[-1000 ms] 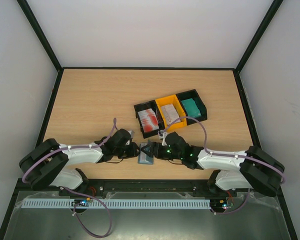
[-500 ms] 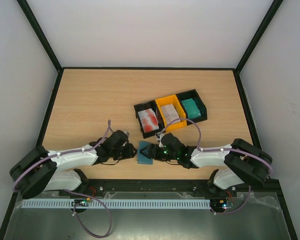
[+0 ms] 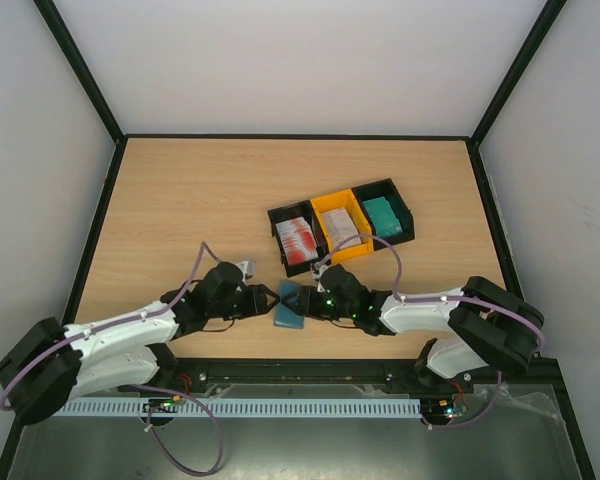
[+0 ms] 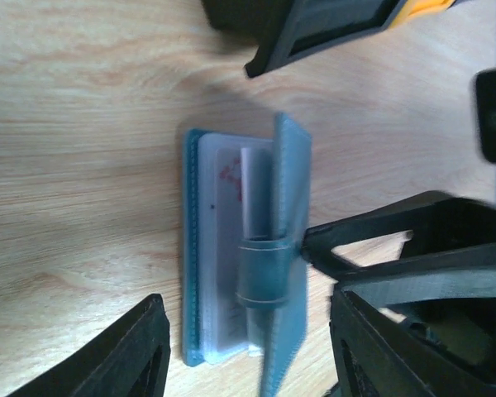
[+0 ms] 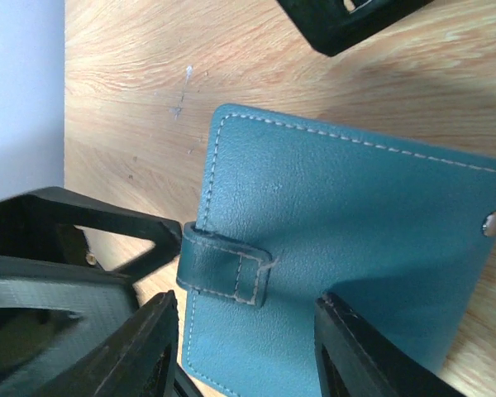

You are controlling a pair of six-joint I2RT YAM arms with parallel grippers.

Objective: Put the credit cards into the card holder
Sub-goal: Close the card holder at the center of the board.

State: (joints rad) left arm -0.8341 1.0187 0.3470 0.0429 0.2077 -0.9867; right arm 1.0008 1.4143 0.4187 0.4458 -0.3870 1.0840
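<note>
Readable text, brand names, numbers: none in any view. The card [image 4: 219, 248] lying in the open card holder [image 4: 288, 190] bears red marks, too blurred to read. The red-and-white cards [image 3: 296, 241] in the black bin [image 3: 277, 222] and the pale cards [image 3: 342, 228] in the yellow bin [image 3: 332, 202] show print too small to make out.

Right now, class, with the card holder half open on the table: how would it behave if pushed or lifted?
The card holder probably flops at its fold: its cover stands raised. Its stitched, leathery-looking surface likely grips rather than slips. The card inside might slide out if tipped.
</note>
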